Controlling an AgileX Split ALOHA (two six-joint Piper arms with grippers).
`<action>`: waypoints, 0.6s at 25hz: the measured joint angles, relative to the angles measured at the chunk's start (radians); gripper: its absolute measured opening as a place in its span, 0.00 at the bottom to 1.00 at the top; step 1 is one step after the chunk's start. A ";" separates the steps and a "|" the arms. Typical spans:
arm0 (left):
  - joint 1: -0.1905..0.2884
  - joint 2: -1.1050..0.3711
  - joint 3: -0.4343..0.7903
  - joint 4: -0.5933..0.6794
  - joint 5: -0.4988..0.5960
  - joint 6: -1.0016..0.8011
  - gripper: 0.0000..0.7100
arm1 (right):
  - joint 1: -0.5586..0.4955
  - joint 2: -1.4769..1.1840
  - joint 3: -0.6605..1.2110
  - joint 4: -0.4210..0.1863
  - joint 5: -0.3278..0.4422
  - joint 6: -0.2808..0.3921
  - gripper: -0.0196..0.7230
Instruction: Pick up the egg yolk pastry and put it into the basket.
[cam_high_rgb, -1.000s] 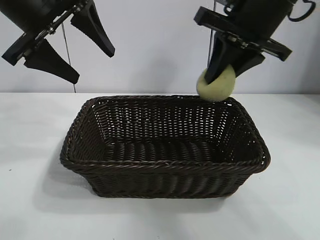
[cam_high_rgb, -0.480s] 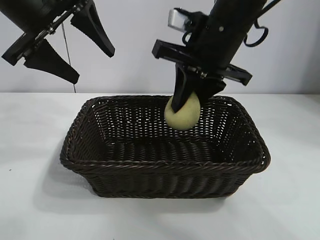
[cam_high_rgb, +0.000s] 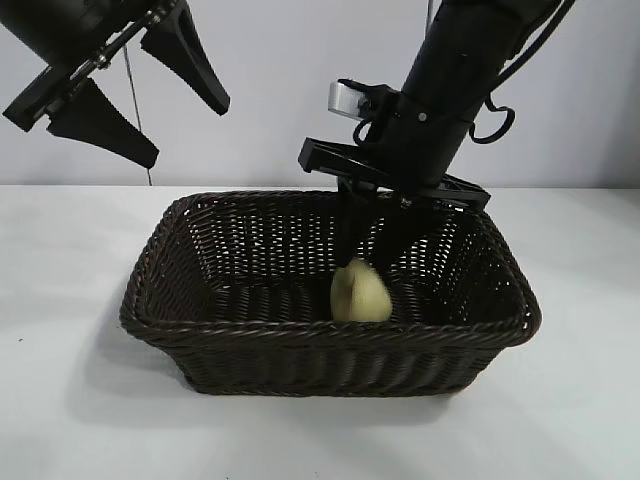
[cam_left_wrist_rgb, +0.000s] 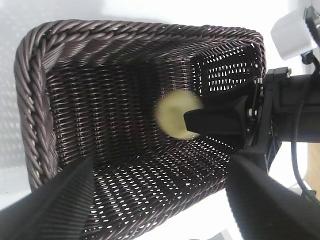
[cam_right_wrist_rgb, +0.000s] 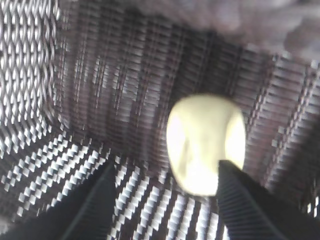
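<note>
The pale yellow egg yolk pastry (cam_high_rgb: 360, 293) lies on the floor of the dark brown wicker basket (cam_high_rgb: 180, 330), right of the middle. It also shows in the left wrist view (cam_left_wrist_rgb: 172, 117) and the right wrist view (cam_right_wrist_rgb: 205, 142). My right gripper (cam_high_rgb: 368, 248) reaches down inside the basket, just above the pastry. It is open, and its fingers (cam_right_wrist_rgb: 245, 205) stand apart with the pastry free beyond them. My left gripper (cam_high_rgb: 150, 100) hangs open and empty high above the basket's left end.
The basket stands in the middle of a white table (cam_high_rgb: 70, 400). A pale wall is behind. The right arm's body (cam_left_wrist_rgb: 280, 115) fills the space over the basket's right half.
My right gripper has come down into the basket and opened. The pastry has dropped from its fingers to the basket floor. The left arm has not moved.
</note>
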 joint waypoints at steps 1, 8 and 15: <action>0.000 0.000 0.000 0.000 0.000 0.000 0.75 | 0.000 0.000 0.000 0.000 0.005 0.000 0.59; 0.000 0.000 0.000 0.000 0.002 0.000 0.75 | 0.000 -0.069 -0.009 -0.003 0.044 0.004 0.64; 0.000 0.000 0.000 0.000 0.003 0.000 0.75 | -0.033 -0.166 -0.084 -0.010 0.111 0.007 0.64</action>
